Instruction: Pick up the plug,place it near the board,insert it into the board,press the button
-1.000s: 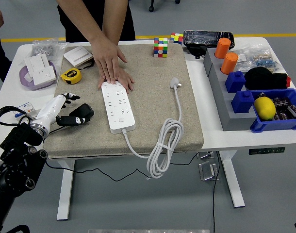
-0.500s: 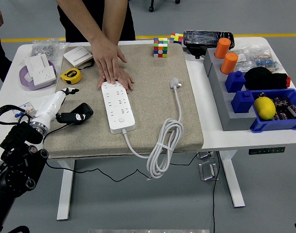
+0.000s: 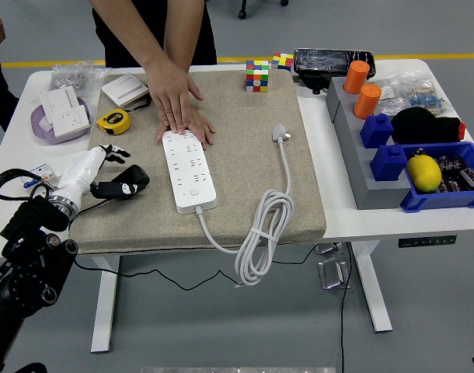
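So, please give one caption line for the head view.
Person's hands steady the power strip; plug lies unplugged on the mat; left hand waits beside.

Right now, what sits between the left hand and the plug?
In the head view, nothing lies between the left hand and the plug; the power strip lies beyond, with a person's hand pressing its far end. The black plug is right at the left hand's fingers.

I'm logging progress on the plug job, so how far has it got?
Nothing looks done yet. The plug lies loose on the mat, apart from the power strip, none of its sockets filled. A person's hands press on the strip's far end. The left hand hovers open at the mat's left edge, holding nothing. Left: pick up, place, insert, press the button.
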